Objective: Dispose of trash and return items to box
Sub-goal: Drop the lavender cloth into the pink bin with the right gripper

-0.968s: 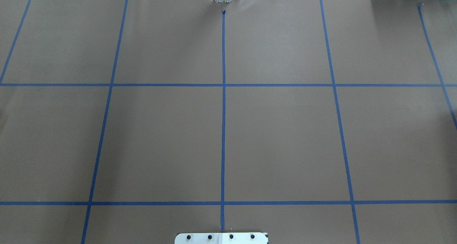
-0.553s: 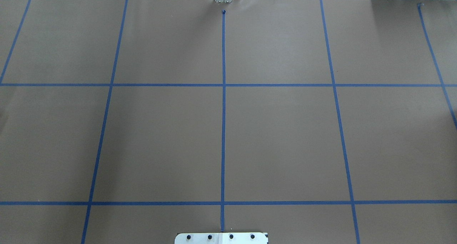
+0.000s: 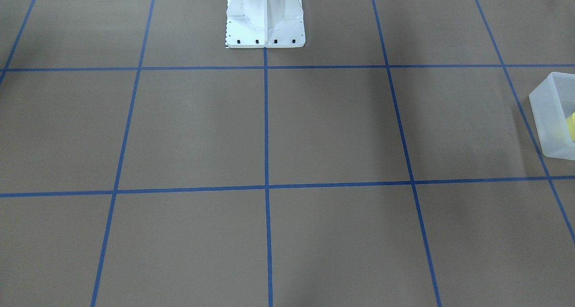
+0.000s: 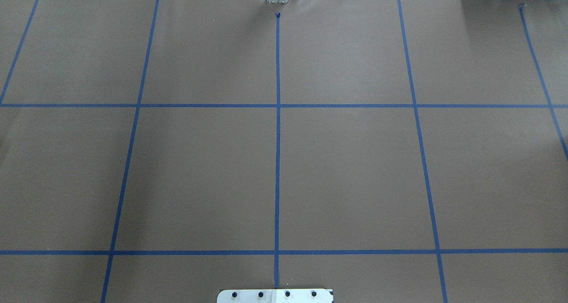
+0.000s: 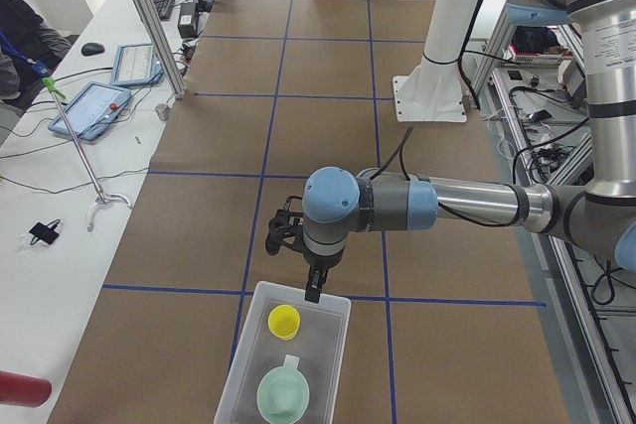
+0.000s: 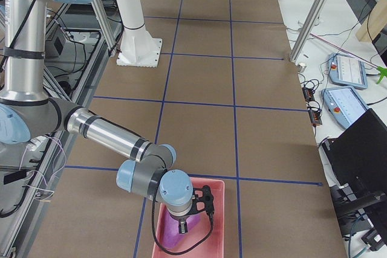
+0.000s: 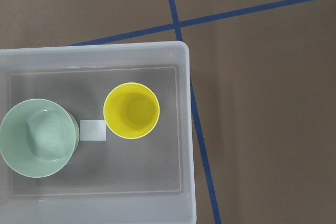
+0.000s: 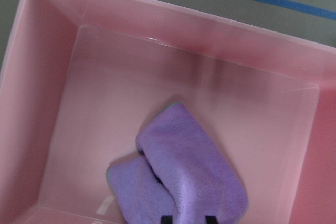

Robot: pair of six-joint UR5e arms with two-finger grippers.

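Over the last second nothing has changed in the overhead view: the same brown desk and blue tape grid, with no arm in sight there. I take that to mean the work now sits at the 2 ends of the desk, and the task looks nearly done.

In the left wrist view the box fills the left and centre of the frame. The mint-green bowl stands upright at its left end and the yellow cup upright near its middle, apart, a small white label between them; both items are in the box. In the left side view the left arm reaches level from the right edge, wrist turned down, so the left gripper hangs over the box's far rim, close above the cup. From there I cannot tell whether its fingers are apart or together.

In the right side view the right arm stretches from the left edge to the lower centre, the right gripper pointing down into the pink bin. The purple cloth lies crumpled in it. At the bottom edge of the right wrist view 2 dark fingers just peek in, slightly apart with cloth between them; whether they pinch it or merely straddle it I cannot tell.
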